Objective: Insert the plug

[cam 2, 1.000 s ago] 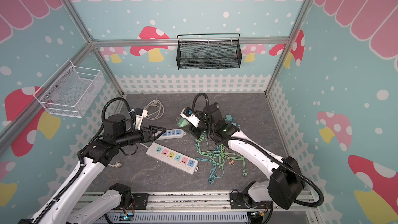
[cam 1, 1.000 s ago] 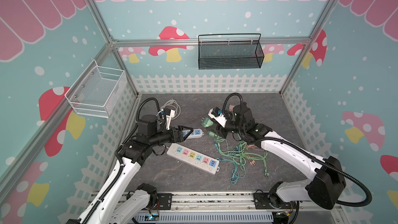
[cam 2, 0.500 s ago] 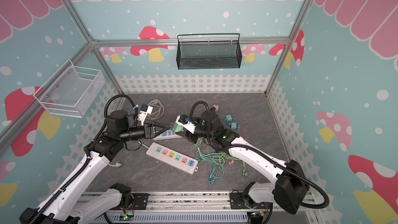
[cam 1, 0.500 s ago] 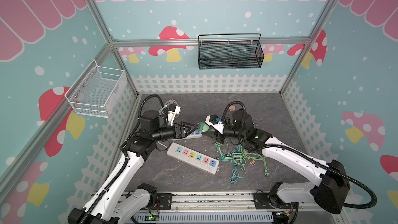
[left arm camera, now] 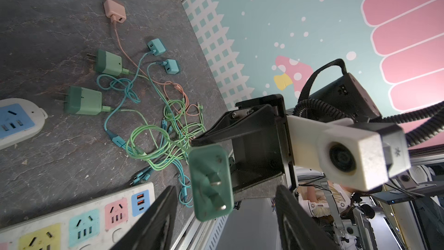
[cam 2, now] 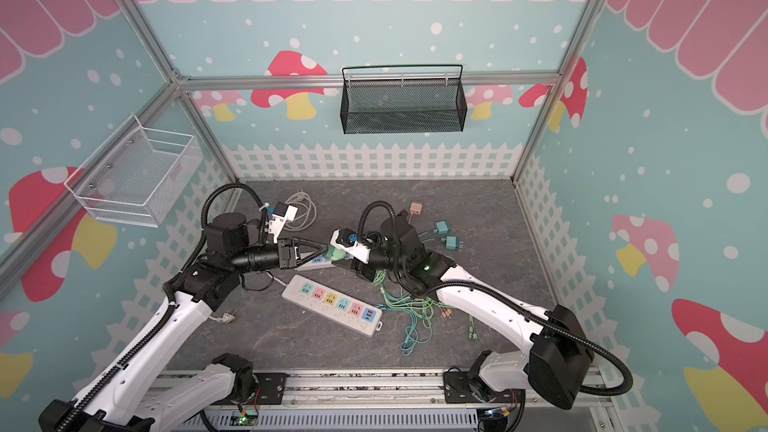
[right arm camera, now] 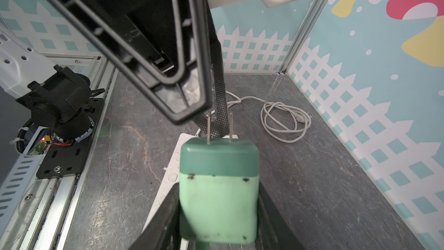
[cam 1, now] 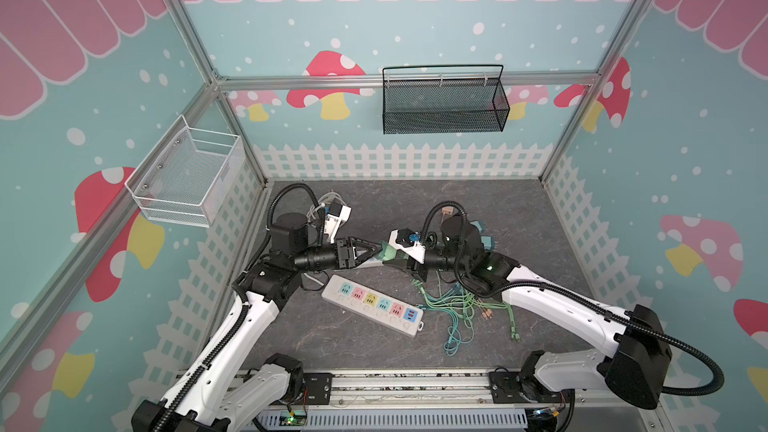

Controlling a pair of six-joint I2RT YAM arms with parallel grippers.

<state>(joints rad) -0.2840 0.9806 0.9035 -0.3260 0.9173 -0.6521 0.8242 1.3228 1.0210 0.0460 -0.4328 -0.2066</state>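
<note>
Plug (right arm camera: 218, 188), a two-tone green charger block, was held clear of the floor by the R gripper (right arm camera: 216, 215). The jaws were pinched on the paler rear half of the block, and its two flat prongs were pointed at the L gripper (left arm camera: 223, 188). In both top views the plug was seen just left of frame ctr, btwn the two arms' tips. L gripper was spread, w/ one finger at each side of the plug's prong end. A gap was visible on both sides in the left wrist view, and no contact could be made out.

Long power strip (cam 1: 372, 305) w/ coloured sockets was laid flat and diagonal on the grey floor (cam 1: 519, 218), lower ctr of the frame, below the grippers and apart from the plug. A smaller white strip (right arm camera: 171, 164) was lying under the plug, mostly hidden in the top views.

Tangled green and teal cables (cam 1: 457, 309) were spread just right of the long strip. In the left wrist view two spare green chargers (left arm camera: 84, 101), two teal ones (left arm camera: 156, 46) and a pink one (left arm camera: 114, 10) were seen lying on the floor. A coiled white cord (cam 2: 303, 214) was lying at the floor's upper left.
</note>
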